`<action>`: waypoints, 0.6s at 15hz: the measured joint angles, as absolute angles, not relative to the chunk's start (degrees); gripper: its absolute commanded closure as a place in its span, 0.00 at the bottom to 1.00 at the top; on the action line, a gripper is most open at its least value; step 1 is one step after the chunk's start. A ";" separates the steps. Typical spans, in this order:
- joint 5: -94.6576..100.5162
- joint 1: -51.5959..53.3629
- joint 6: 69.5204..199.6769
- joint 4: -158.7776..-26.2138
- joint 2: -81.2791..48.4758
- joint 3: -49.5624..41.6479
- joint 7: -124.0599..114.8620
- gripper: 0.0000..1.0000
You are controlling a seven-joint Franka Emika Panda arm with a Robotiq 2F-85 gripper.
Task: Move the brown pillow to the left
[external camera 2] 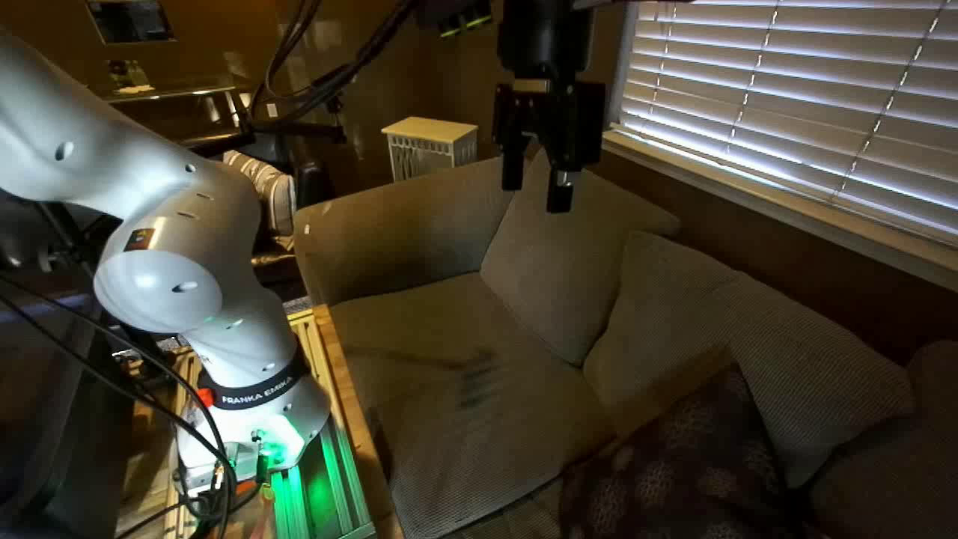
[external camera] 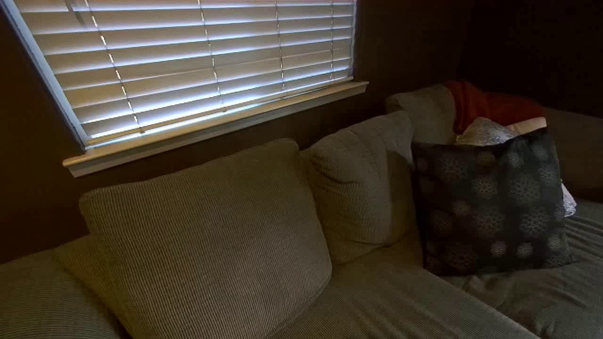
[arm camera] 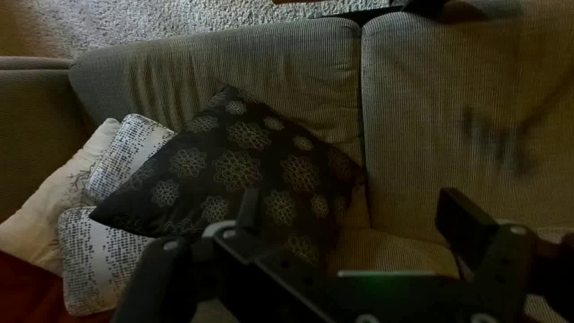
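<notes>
Brown pillow (arm camera: 242,168) on sofa (arm camera: 417,121), gripper (external camera 2: 536,192) aloft, 2 fingers (external camera 2: 559,198) spread

On the sofa (arm camera: 417,112) lie the brown pillow (arm camera: 237,170) and paler pillows (arm camera: 96,260).

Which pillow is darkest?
The brown pillow with round flowery spots, nearly black in the wrist view; the cream pillow and speckled white pillow fabric are paler.

Reads as a home living room | furnished with a ribbed-fabric sofa (external camera 2: 441,329) | dressed with a dark brown flower-patterned throw pillow (arm camera: 242,166) and a cream branch-patterned throw pillow (arm camera: 49,215) | draped at one end with a red-orange throw (external camera: 506,106) | shaded by horizontal window blinds (external camera: 212,61) | laid with pale carpet (arm camera: 188,18) | rounded out with a small white openwork cabinet (external camera 2: 430,133)
</notes>
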State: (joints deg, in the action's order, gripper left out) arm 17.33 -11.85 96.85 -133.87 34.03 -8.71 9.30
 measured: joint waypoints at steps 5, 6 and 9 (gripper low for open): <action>17.33 -11.78 96.85 -133.87 34.03 -8.76 9.28 0.00; 17.30 -11.71 96.93 -133.86 33.98 -8.86 8.92 0.00; 15.17 -11.44 100.41 -132.63 32.11 -9.88 6.42 0.00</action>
State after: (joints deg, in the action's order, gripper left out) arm 15.17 -11.44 100.41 -132.63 32.11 -9.88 6.42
